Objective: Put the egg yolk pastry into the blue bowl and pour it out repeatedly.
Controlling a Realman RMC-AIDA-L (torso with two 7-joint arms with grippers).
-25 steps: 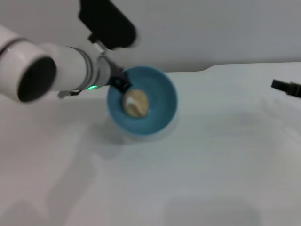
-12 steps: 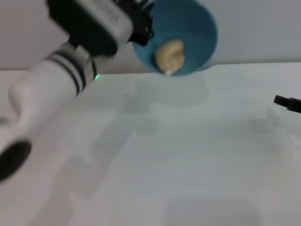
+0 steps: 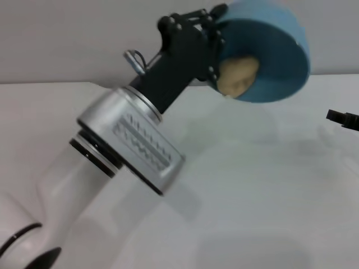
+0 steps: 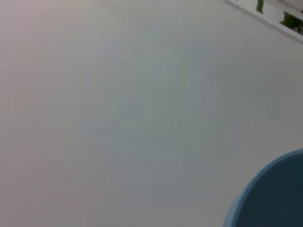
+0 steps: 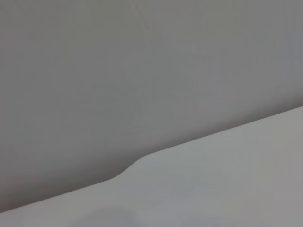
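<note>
In the head view my left gripper (image 3: 216,42) is shut on the rim of the blue bowl (image 3: 277,50) and holds it high above the table, tipped far over on its side with its mouth facing down and left. The egg yolk pastry (image 3: 238,75), a pale beige lump, lies at the bowl's lower lip, still inside. A curved piece of the blue bowl (image 4: 272,196) shows in the left wrist view in front of the grey wall. My right gripper (image 3: 343,118) shows only as a dark tip at the right edge of the head view.
The white table (image 3: 252,185) spreads out under the bowl, with the grey wall behind it. My left arm's large silver and white wrist housing (image 3: 132,143) fills the left middle of the head view. The right wrist view shows only the table edge (image 5: 142,161) and wall.
My left arm has lifted the bowl up and to the right and tipped it much further. The pastry has slid from the bowl's bottom to its lower lip.
</note>
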